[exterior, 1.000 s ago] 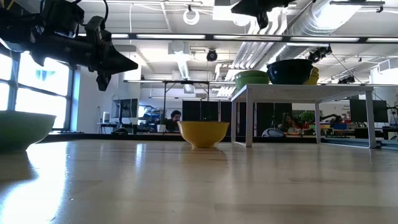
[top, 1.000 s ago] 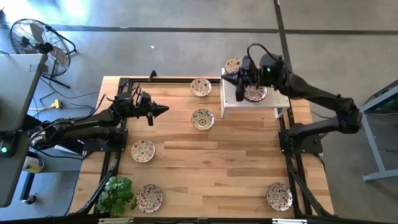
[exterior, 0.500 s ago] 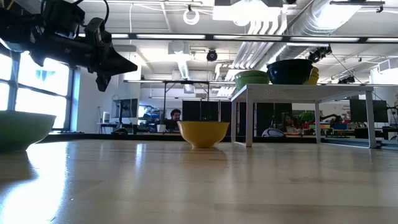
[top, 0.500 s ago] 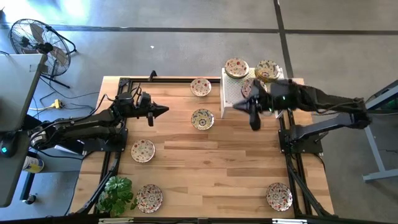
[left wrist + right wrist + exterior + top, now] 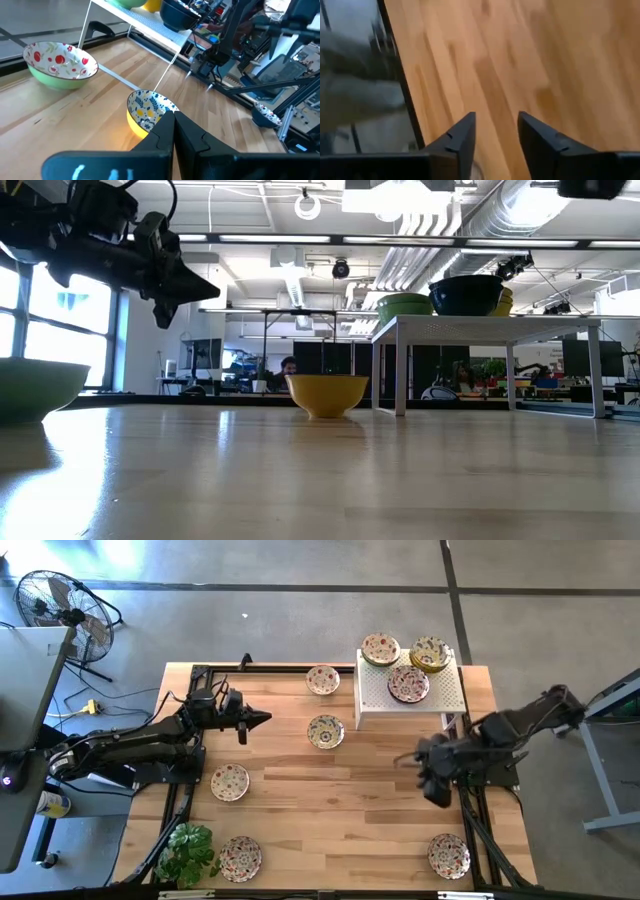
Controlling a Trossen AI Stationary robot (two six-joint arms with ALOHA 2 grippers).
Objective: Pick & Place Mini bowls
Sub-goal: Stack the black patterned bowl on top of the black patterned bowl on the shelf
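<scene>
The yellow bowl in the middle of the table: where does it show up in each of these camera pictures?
High view: the yellow bowl sits mid-table, left of the white stand.
Low view: the bowl is at centre, again left of the stand.
Left wrist view: it lies just beyond the shut left gripper.
Right wrist view: not in it.
Shared landmark: the stand.

Bright overhead lights; right wrist view motion-blurred; window glare in low view.
</scene>
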